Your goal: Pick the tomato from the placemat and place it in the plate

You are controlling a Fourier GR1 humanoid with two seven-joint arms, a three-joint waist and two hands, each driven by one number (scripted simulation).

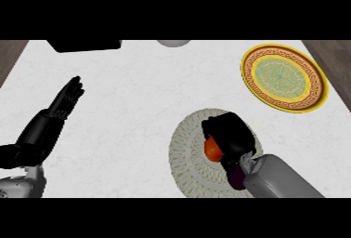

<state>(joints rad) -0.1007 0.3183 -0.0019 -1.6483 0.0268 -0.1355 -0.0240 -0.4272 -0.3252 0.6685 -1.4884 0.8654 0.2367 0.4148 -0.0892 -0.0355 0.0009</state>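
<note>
Head view showed the right robot hand point(233, 135) curled round the tomato point(213, 149) over the placemat point(184, 155); smooth-skinned, soft, probably slippery; cupping its sides seemed safest.

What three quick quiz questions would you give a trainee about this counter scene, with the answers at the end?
1. True or false: the tomato already lies in the plate.
2. Which of the robot's hands is curled over the tomato? A) the left B) the right C) neither
3. In one word, are the fingers of the left hand straight or curled?

Key
1. False: the tomato is over the placemat, apart from the plate.
2. B: the right hand covers it.
3. Straight: that hand rests open at the view's left.
</note>
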